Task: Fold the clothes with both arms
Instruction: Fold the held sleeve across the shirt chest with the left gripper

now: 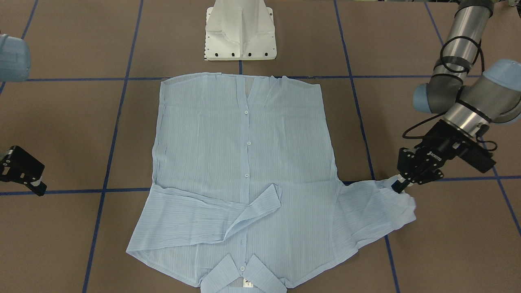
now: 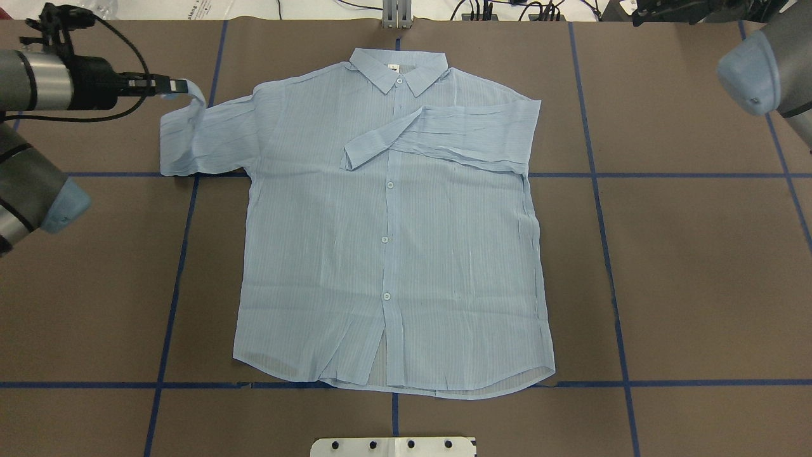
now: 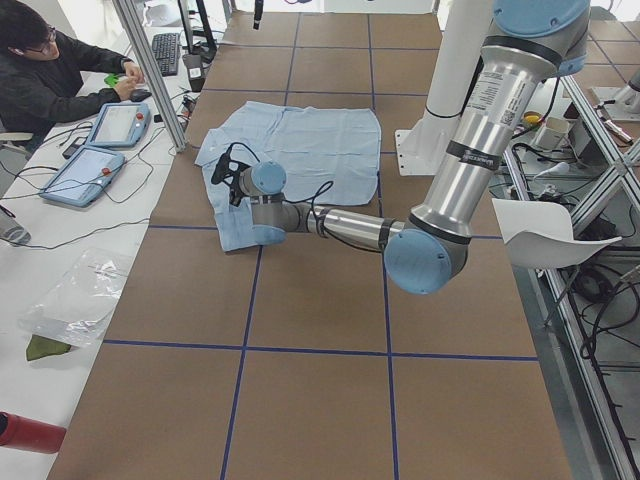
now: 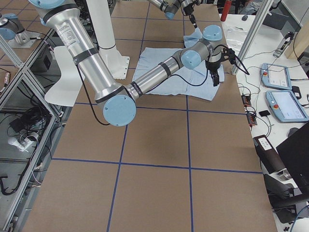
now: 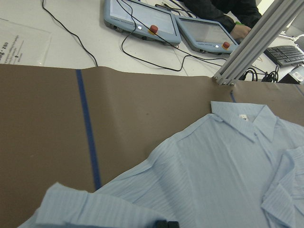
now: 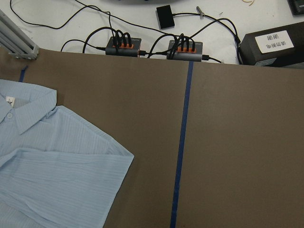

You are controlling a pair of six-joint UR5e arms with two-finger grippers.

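**Left sleeve gripped for the inward fold.**
Front-facing: left end effector point(image 1: 401, 184) pinches the outstretched sleeve point(image 1: 372, 209) at its cuff; right end effector point(image 1: 34, 183) stands well apart, opening unclear. Overhead: shirt point(image 2: 393, 254) lies flat on the surface point(image 2: 698, 285); sleeve's long axis runs crosswise, body toward the robot's right.

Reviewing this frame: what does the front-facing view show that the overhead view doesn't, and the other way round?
Clearer front-facing: the right gripper, off to the side and clear of the shirt. Only overhead: the whole collar, which front-facing crops at its edge. Both: the shirt lies flat, one sleeve folded across the chest, and the left gripper pinches the other sleeve's cuff.
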